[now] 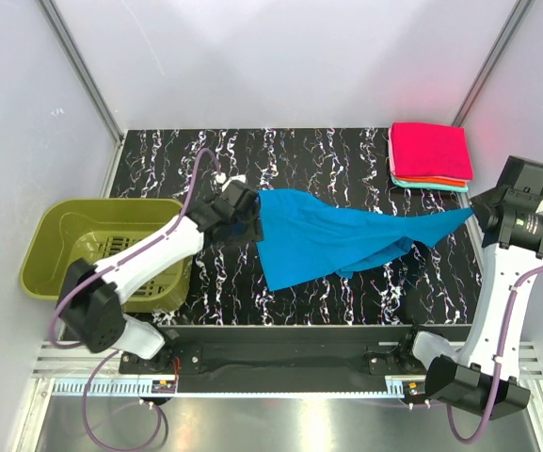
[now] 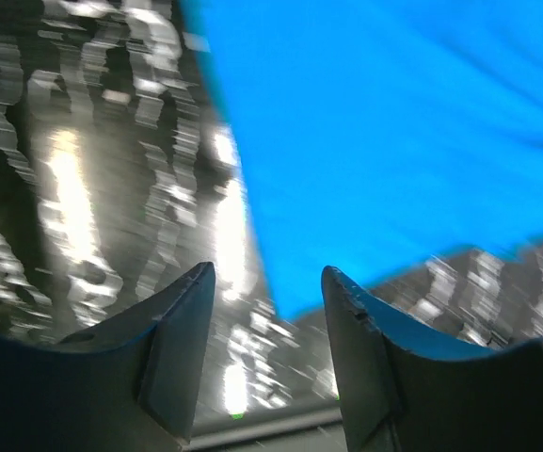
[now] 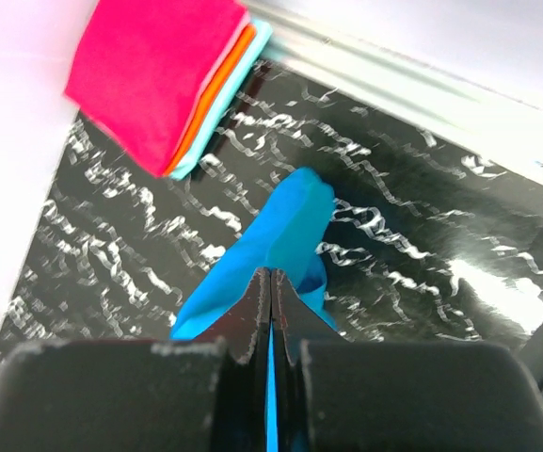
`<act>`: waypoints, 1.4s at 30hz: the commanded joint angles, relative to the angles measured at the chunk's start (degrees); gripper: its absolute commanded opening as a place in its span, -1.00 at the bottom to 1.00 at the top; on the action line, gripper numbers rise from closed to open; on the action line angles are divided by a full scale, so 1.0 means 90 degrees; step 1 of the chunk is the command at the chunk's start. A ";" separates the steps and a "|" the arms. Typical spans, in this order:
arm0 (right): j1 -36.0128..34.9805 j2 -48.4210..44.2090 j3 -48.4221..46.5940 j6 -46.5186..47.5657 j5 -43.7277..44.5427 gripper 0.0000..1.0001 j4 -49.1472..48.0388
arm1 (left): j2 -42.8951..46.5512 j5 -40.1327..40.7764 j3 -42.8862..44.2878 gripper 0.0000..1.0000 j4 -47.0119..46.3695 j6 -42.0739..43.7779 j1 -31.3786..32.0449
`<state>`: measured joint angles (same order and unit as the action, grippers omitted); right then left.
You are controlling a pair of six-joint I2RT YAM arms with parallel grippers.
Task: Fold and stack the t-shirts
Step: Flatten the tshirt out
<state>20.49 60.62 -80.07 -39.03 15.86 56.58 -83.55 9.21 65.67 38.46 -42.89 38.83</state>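
Observation:
A blue t-shirt (image 1: pixel 327 240) hangs stretched across the middle of the black marbled table (image 1: pixel 346 151). My right gripper (image 1: pixel 475 213) is shut on its right corner and holds it raised; the right wrist view shows the cloth (image 3: pixel 290 226) pinched between the closed fingers of that gripper (image 3: pixel 271 273). My left gripper (image 1: pixel 248 213) is at the shirt's left edge. In the left wrist view it (image 2: pixel 266 273) is open with nothing between the fingers, and the blue cloth (image 2: pixel 393 122) lies just beyond the tips. That view is blurred.
A stack of folded shirts (image 1: pixel 429 155), pink on top of orange and teal, sits at the table's back right corner and shows in the right wrist view (image 3: pixel 158 75). An olive green basket (image 1: pixel 64 245) stands off the table's left edge under my left arm.

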 commanded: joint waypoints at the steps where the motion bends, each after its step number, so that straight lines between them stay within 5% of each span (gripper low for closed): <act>1: 0.0038 -0.0319 0.0254 -0.0156 -0.0617 -1.00 -0.0378 | 0.0153 0.0364 0.0087 0.01 -0.0151 -0.0740 0.0295; 13: 0.0038 -0.0407 0.0918 -0.0127 -0.1273 -1.00 -0.0720 | -0.0794 -0.0330 -0.0987 -0.24 -0.0951 -0.4236 0.1379; 20: 0.0038 -0.0446 0.0870 -0.0117 -0.1449 -1.00 -0.0769 | -0.0883 -0.0115 -0.1339 -0.11 -0.1002 -0.5545 0.1642; 35: 0.0038 -0.0456 0.0928 -0.0058 -0.1449 -1.00 -0.0847 | -0.1410 0.0021 -0.1544 -0.11 -0.1011 -0.5762 0.1760; 42: 0.0038 -0.0446 0.0977 -0.0097 -0.1508 -1.00 -0.0866 | -0.1011 0.0489 -0.1720 -0.65 -0.0885 -0.5537 0.1750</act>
<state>20.64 57.65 -71.40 -40.27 3.33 51.66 -94.02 8.19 51.59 28.93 -94.00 54.39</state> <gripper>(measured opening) 0.010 0.206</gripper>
